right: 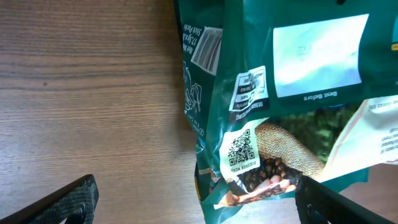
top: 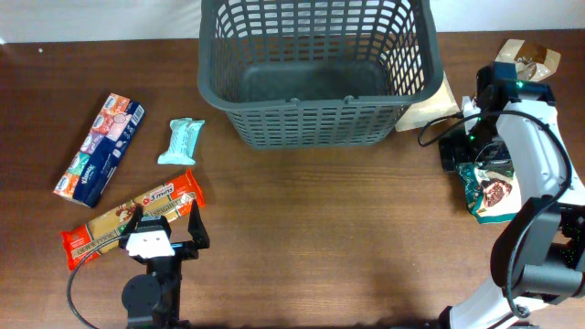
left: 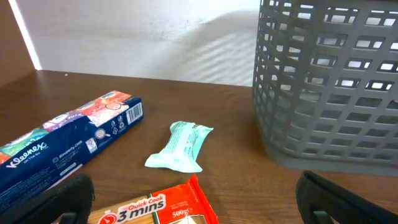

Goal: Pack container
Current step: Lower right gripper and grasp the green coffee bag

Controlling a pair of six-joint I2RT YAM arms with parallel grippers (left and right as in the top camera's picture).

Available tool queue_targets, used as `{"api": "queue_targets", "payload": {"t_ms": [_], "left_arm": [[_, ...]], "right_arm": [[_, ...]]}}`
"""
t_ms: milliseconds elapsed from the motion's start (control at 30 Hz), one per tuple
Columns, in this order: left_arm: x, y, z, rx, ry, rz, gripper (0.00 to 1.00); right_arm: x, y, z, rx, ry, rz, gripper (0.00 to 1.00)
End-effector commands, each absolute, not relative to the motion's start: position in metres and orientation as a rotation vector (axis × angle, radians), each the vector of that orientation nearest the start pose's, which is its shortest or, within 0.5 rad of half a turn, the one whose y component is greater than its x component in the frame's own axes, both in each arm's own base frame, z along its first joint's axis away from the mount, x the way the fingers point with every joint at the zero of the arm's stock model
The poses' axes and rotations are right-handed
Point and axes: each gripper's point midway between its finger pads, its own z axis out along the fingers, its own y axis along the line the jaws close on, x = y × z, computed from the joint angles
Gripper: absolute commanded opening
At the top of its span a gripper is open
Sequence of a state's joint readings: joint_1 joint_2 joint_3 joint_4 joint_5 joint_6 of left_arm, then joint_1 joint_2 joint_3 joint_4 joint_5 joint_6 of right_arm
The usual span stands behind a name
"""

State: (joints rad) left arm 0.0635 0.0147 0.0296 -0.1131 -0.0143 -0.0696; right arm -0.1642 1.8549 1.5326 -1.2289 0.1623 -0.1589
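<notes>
The dark grey lattice basket [top: 315, 73] stands at the back centre and is empty; its wall fills the right of the left wrist view [left: 329, 81]. My left gripper [top: 164, 228] is open, its fingers [left: 199, 208] well above a red and orange quick-cook pasta pack [top: 128, 224], which also shows in the left wrist view [left: 155, 208]. My right gripper [top: 471, 160] is open, its fingers [right: 199, 208] straddling the edge of a green coffee pack [right: 273, 93], which lies at the right of the table [top: 489, 192].
A blue Kleenex pack [top: 99, 148] [left: 62, 140] and a teal snack bar [top: 181, 141] [left: 180, 146] lie left of the basket. A beige pack [top: 430, 110] leans by the basket's right side. A brown bag [top: 526, 57] sits at the back right.
</notes>
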Motion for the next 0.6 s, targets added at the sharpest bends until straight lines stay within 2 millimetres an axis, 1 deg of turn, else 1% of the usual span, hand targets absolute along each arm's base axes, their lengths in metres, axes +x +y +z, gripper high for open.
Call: {"api": "queue_targets", "payload": {"t_ms": [0,100,233,400,467,567], "left_arm": [[0.244,0.016,0.156,-0.096,1.662,0.011,0.99],[0.244,0.016,0.156,-0.096,1.662,0.011,0.99],[0.244,0.016,0.156,-0.096,1.662,0.011,0.99],[0.244,0.016,0.156,-0.096,1.662,0.011,0.99],[0.244,0.016,0.156,-0.096,1.662,0.011,0.99],[0.244,0.016,0.156,-0.096,1.662,0.011,0.99]], "right_arm": [[0.339,-0.087,0.098,0.039,3.148,-0.273,0.99],[0.339,-0.094,0.099,0.08,3.139,-0.341,0.99],[0.339,-0.1,0.101,0.086,3.131,-0.398,0.99],[0.338,-0.113,0.103,0.164,3.108,-0.515,0.99],[0.337,-0.116,0.103,0.178,3.11,-0.515,0.99],[0.332,-0.128,0.103,0.23,3.113,-0.526,0.99]]}}
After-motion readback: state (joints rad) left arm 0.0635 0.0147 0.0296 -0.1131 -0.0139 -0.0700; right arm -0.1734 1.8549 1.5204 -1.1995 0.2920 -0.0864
